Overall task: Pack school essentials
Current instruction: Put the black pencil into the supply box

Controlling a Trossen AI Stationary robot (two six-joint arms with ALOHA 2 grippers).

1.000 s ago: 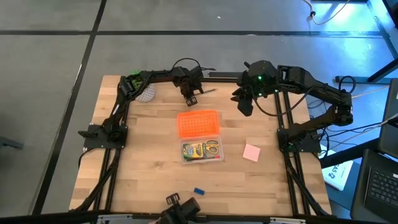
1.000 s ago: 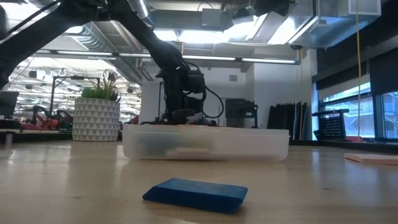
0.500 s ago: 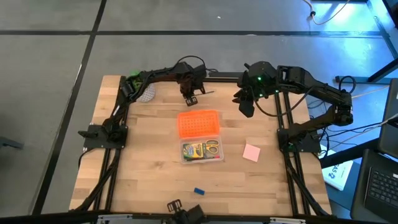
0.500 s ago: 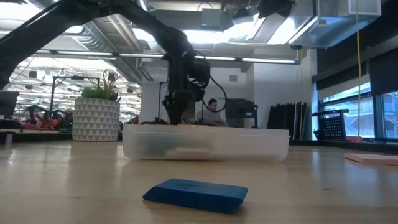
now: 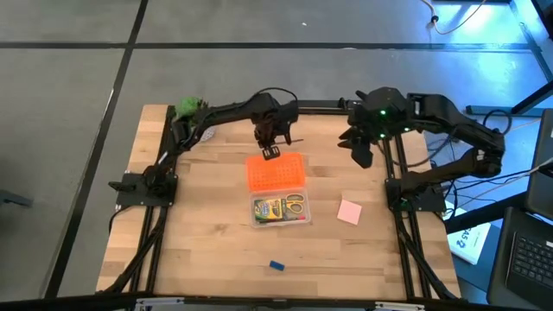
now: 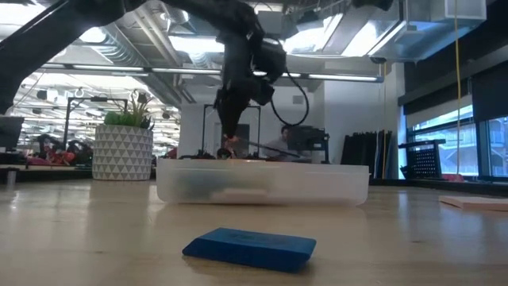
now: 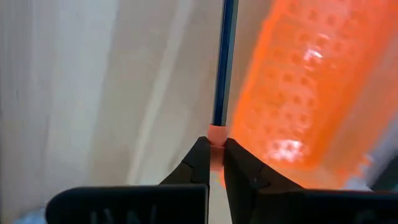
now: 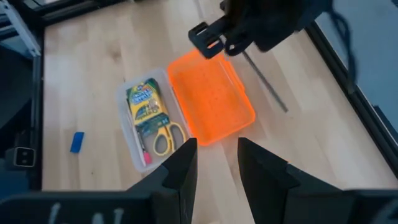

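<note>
Here the left hand (image 7: 212, 163) pinches a thin blue pencil (image 7: 224, 62) by its pink eraser end, raised just over the far edge of the orange lid (image 5: 276, 171). So slight a hold at the very tip could let the long shaft swing or slip, and it might land on the lid rather than in the clear box (image 5: 280, 209) beside it. That box, mid-desk, already shows the yellow-green crayon box (image 8: 143, 101) and yellow-handled scissors (image 8: 163, 139). The pink square pad (image 5: 349, 212) and tiny blue block (image 5: 276, 265) lie apart on the desk (image 5: 199, 242). The right hand (image 8: 215, 163) hovers spread, well back.
</note>
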